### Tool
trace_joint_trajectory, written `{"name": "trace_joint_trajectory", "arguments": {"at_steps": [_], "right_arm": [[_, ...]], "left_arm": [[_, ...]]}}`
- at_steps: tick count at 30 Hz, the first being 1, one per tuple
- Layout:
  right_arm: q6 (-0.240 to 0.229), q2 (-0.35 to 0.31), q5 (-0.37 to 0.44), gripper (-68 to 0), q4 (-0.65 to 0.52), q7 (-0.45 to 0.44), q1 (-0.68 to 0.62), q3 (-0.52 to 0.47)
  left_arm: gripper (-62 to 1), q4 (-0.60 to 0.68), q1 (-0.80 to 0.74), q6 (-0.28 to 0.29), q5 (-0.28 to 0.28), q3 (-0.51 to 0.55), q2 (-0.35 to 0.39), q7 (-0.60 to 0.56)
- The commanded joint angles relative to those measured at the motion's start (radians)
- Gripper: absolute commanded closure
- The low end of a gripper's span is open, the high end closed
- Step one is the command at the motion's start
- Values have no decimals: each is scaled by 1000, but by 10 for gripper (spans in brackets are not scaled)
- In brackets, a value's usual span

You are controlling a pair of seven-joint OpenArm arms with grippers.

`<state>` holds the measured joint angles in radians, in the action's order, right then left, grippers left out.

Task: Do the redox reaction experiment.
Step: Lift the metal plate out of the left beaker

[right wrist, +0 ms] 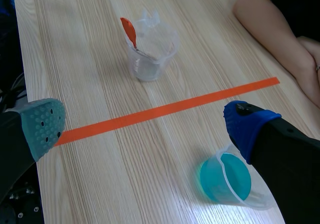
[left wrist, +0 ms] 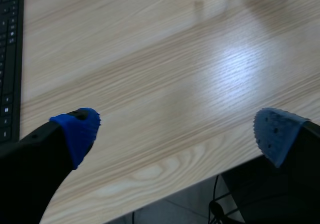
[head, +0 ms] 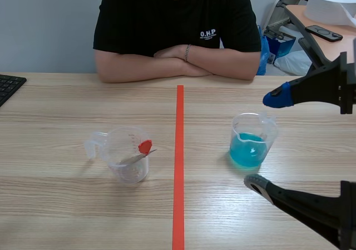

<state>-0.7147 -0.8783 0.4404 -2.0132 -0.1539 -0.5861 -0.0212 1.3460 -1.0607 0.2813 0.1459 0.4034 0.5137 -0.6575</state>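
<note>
R gripper: right gripper (head: 267, 140) is hanging at mid-right of the scene view, fingers spread wide, gripping nothing.
Blue beaker: clear plastic beaker of blue liquid (head: 248, 145) is standing right of centre in the scene view, right of the orange-red tape line (head: 179, 166).
Key relation: beaker is sitting w/in the span of the R fingers but off-centre. In the R wrist view it's lying just beside the blue-padded finger (right wrist: 245, 129), well apart from the grey-green one. Prob. needs a shift toward the blue-pad side before closing.
Nearer arm: R arm is clearly nearer the beaker.
Other cup: clear plastic measuring cup (head: 127, 161) is standing left of centre, across the tape. A metal spoon w/ red end (head: 143, 148) is leaning on its rim, red end up, toward the tape.
L gripper: left gripper (left wrist: 175, 134) is hanging over the near table edge, fingers spread, nothing betw. them. The black keyboard (left wrist: 9, 59) is lying beside it; the cup is well ahead.
</note>
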Motion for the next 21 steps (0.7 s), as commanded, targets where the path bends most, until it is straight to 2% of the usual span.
{"name": "trace_joint_trajectory", "arguments": {"at_steps": [1, 3, 5, 7, 12, 15, 18, 21], "right_arm": [[3, -11, 11, -679, -6, -18, 26, 4], [3, -11, 8, -679, -5, -18, 50, 23], [3, -11, 8, -679, -5, -18, 72, 45], [3, -10, 8, -679, 1, -19, 92, 68], [4, -3, 8, -679, 60, -59, 171, 154], [3, 24, 8, -679, 112, -79, 240, 219], [3, 63, -31, -679, 165, -82, 314, 285], [3, 100, -75, -679, 209, -82, 380, 356]], "left_arm": [[-525, 5, -11, -2, 6, 1, 3, -26], [-410, -23, -11, -2, -1, 1, 3, -30], [-332, -45, -11, -1, -12, 1, 2, -30], [-292, -72, -11, 1, -21, 1, 0, -29], [-168, -145, 0, 2, -93, 1, -21, -31], [-110, -196, 19, 2, -133, 1, -49, -50], [-60, -251, 43, 2, -188, 1, -85, -85], [-38, -298, 64, 2, -235, 1, -121, -130]]}}
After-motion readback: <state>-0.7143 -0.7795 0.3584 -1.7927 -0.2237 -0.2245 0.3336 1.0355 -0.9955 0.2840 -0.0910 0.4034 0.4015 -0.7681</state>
